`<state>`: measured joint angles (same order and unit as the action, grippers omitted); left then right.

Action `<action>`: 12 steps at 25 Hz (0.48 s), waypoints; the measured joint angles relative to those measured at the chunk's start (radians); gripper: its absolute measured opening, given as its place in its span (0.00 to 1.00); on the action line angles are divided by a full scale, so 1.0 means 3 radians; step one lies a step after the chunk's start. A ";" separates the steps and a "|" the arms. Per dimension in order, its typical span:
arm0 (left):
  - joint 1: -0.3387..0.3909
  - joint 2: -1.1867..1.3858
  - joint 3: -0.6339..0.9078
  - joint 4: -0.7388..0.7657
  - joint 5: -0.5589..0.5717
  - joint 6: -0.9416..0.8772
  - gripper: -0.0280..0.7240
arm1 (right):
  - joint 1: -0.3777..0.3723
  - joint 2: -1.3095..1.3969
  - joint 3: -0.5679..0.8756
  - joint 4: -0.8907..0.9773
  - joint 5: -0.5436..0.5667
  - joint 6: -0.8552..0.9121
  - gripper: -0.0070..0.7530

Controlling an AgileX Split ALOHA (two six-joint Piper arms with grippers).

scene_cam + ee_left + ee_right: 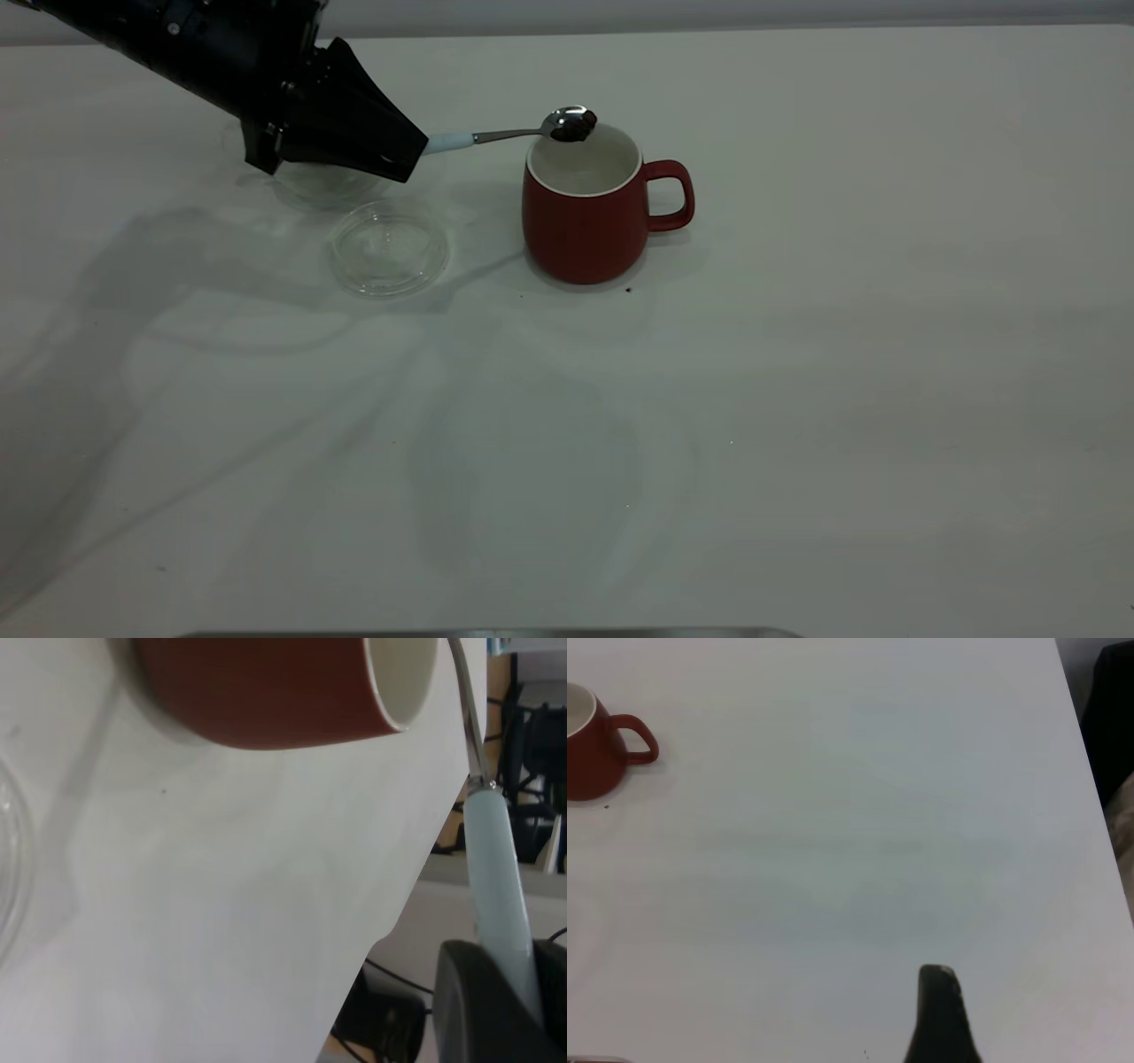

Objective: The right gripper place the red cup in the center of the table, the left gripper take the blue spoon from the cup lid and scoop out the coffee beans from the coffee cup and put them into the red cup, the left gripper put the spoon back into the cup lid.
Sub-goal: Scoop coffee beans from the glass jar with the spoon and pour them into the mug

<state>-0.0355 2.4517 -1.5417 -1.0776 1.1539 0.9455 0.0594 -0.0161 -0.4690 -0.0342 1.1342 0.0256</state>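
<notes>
My left gripper clamps the blue spoon, coffee beans poised over the red cup's far rim; tilting early could spill them onto the surface.

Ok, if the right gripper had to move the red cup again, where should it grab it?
Probably the loop handle of the red cup, coming from the right arm's side. The handle juts out that way with open table beside it. The left gripper holds the spoon of beans over the rim, so avoid a top approach.
</notes>
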 joint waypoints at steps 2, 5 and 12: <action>-0.0027 0.0000 0.0000 0.0000 0.0000 0.0132 0.20 | 0.0000 0.0000 0.0000 0.0000 0.0000 0.0000 0.76; -0.0048 0.0000 0.0000 0.0000 -0.0004 0.0334 0.20 | 0.0000 0.0000 0.0000 0.0000 0.0000 0.0000 0.76; -0.0048 0.0000 0.0000 0.0050 -0.0253 0.0415 0.20 | 0.0000 0.0000 0.0000 0.0000 0.0000 0.0000 0.76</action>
<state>-0.0499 2.4517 -1.5417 -1.0625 1.0780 1.0701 0.0594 -0.0161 -0.4690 -0.0342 1.1342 0.0256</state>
